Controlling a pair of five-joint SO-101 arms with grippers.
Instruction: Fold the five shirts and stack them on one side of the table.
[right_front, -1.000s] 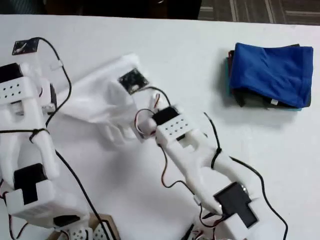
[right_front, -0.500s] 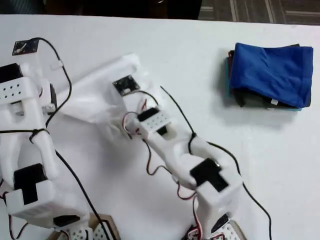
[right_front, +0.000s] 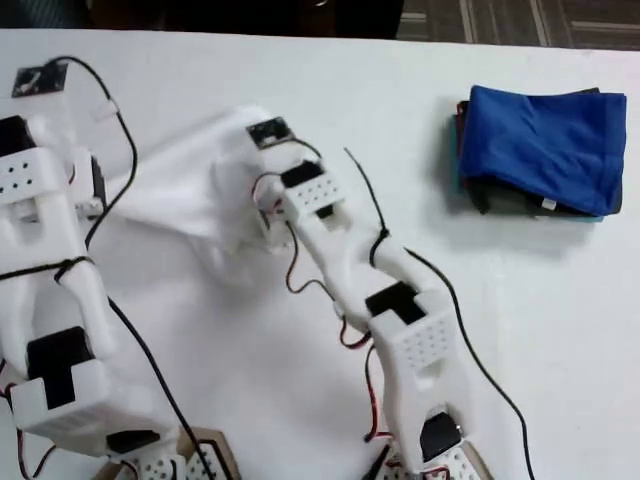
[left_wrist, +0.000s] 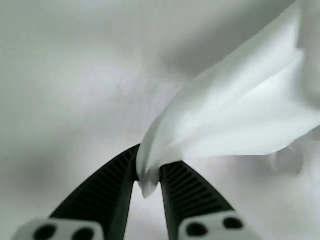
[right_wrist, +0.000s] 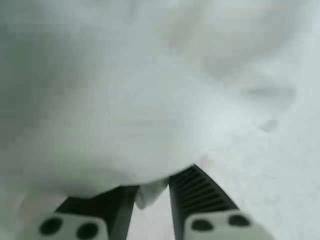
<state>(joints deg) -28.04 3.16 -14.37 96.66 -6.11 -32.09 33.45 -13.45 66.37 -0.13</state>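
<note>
Pinching a bunched edge of the white shirt (left_wrist: 240, 120), the left gripper (left_wrist: 148, 174) has its ribbed black fingers (left_wrist: 107, 187) drawn almost together. Cloth is squeezed in the narrow gap, and a small tip pokes out past the pinch toward the camera. From there the shirt fans out wide and lifts clear of the worktop (left_wrist: 65, 75).

The right gripper (right_wrist: 150, 189) is likewise clamped on a fold of the same shirt, with a little nub of fabric showing between the fingers. The loose cloth drapes over one of them.

High view: the white shirt (right_front: 185, 185) lies rumpled on the left half of the worktop (right_front: 400, 90), stretched between the two arms. A stack of folded shirts (right_front: 545, 150), blue on top and darker ones beneath, sits at the right side, well apart from the white shirt.
</note>
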